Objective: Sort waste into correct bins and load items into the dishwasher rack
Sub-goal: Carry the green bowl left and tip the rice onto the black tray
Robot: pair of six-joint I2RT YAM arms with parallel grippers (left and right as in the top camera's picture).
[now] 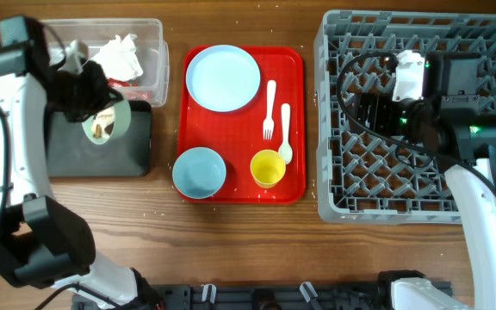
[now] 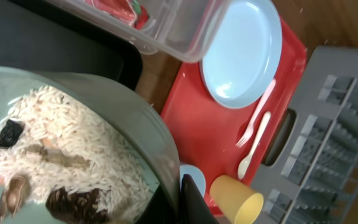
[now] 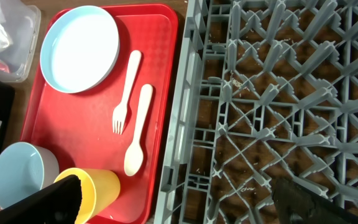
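pale green bowl of rice scraps, tilted over black tray, clamped by left gripper; right gripper gapes empty above rack.

Red tray, yellow cup

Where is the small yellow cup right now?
Overhead, the yellow cup sits at the red tray's lower right corner, right of the light blue bowl, just below the spoon.
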